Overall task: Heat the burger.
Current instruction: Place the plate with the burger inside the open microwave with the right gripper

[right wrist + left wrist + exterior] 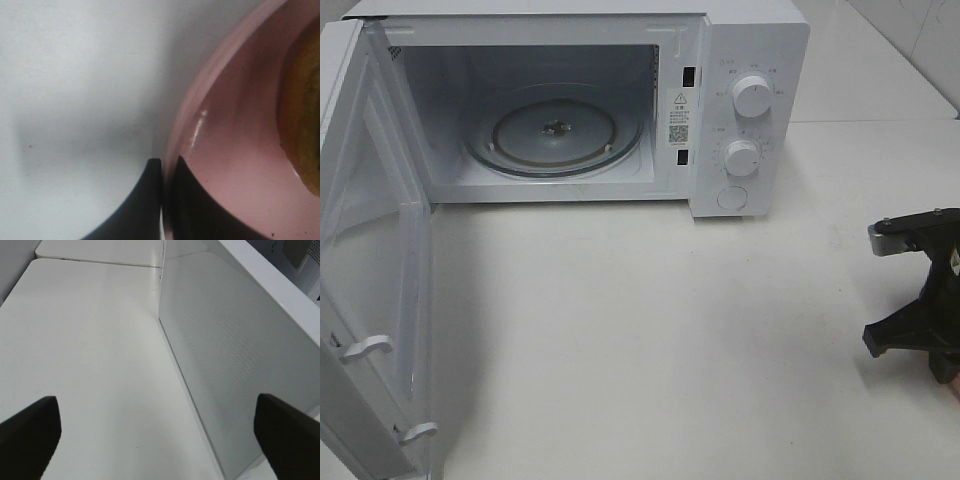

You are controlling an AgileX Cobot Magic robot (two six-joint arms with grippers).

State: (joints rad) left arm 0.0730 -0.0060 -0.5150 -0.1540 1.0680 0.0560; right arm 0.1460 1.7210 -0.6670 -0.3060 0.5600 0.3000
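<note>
**Right gripper (164, 165) clenched on pink plate (235, 150) rim; left gripper (155, 407) released.**
The right gripper's jaws pinch the plate's rim, and the burger (302, 115) rests on the plate just beyond the grip. In the high view the right arm (920, 290) is at 4 o'clock and the microwave (750, 60) at 12 o'clock, with its door (370, 250) open toward 9 o'clock. The left gripper is spread wide beside the door.

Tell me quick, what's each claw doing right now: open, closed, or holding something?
Left claw: open, empty.
Right claw: closed on the rim of the pink plate.
</note>
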